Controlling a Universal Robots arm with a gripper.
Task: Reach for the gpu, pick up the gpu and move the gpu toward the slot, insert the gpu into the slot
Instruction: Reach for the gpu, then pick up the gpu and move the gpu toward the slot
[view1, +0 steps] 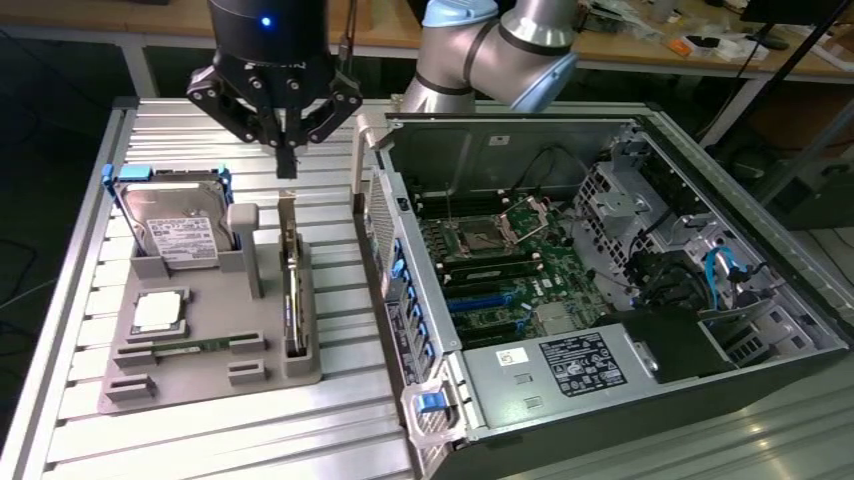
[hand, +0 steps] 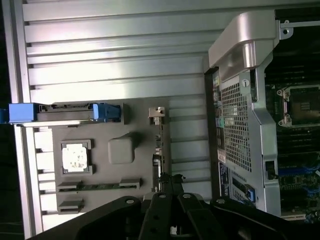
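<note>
- gripper (view1: 284, 168) hangs over the table (view1: 334, 430), fingers pinched together with nothing between them, just above the far end of the gpu (view1: 292, 300); no contact seen.
- gpu stands upright on its long edge in a groove of the grey holder (view1: 200, 385), probably so its thin top edge is free for a pinch from above.
- gpu's long axis runs from the far end under the gripper toward the near table edge, roughly parallel to the open case (view1: 747, 250) beside it.
- metal strip end looks to be the far end, nearest the gripper.
- wrist view: gpu (hand: 159, 145) is edge-on, a thin line, with the gripper (hand: 169, 182) lined up along it.
- motherboard (view1: 507, 270) lies exposed in the case; the gpu is well apart from it, not picked up yet.
- hard drive (view1: 171, 235) stands in the same holder, untouched.
</note>
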